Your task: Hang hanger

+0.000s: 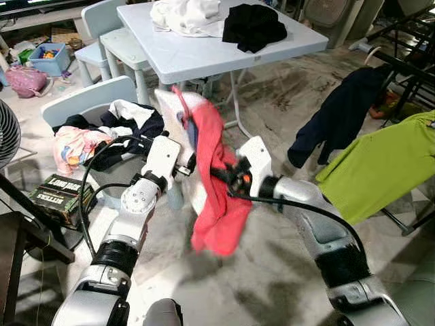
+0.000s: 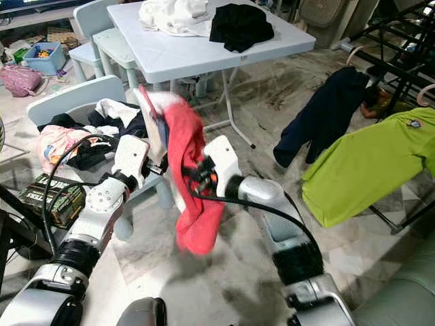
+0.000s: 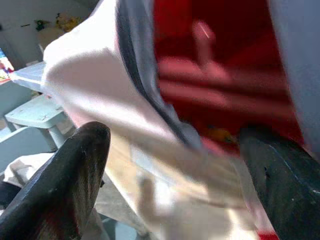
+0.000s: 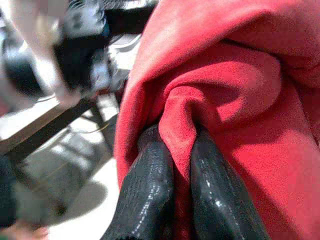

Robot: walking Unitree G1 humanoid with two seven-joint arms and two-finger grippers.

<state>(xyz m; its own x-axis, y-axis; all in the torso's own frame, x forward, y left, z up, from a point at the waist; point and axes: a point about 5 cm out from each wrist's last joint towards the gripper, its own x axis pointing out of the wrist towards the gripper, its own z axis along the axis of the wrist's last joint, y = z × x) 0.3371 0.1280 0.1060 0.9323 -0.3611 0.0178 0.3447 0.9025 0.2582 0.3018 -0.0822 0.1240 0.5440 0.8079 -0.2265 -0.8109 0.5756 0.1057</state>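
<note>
red cloth held up between both tools in front of the pale bench

left eye view: a red fabric garment (image 1: 219, 183) with a white and grey part at its top hangs in mid-air at the centre, blurred. the right tool (image 1: 228, 175) reaches in from 4 o'clock and meets the cloth at its middle. the left tool (image 1: 187, 168) comes from 7 o'clock and touches the cloth's edge. at 12 o'clock stands a pale blue plastic folding bench (image 1: 204, 51) carrying a white crumpled cloth (image 1: 187, 15) and a black crumpled cloth (image 1: 253, 26). at 9 o'clock a pale chair (image 1: 85, 102) holds a heap of mixed clothes (image 1: 102, 136). at 3 o'clock a lime green shirt (image 1: 380, 166) and a dark navy garment (image 1: 336, 115) hang on a dark rack. a pink hanger hook can be made out at the top of the cloth.

right eye view: the same scene; a green printed box (image 2: 54, 197) lies on the floor at 9 o'clock, near the left arm.

left wrist view: the left tool's two black fingers (image 3: 75, 175) stand wide apart, with white and red cloth blurred between and beyond them; whether they touch it cannot be told.

right wrist view: the right tool's fingers (image 4: 150, 195) are pressed together, clamped on a fold of the red garment.
</note>
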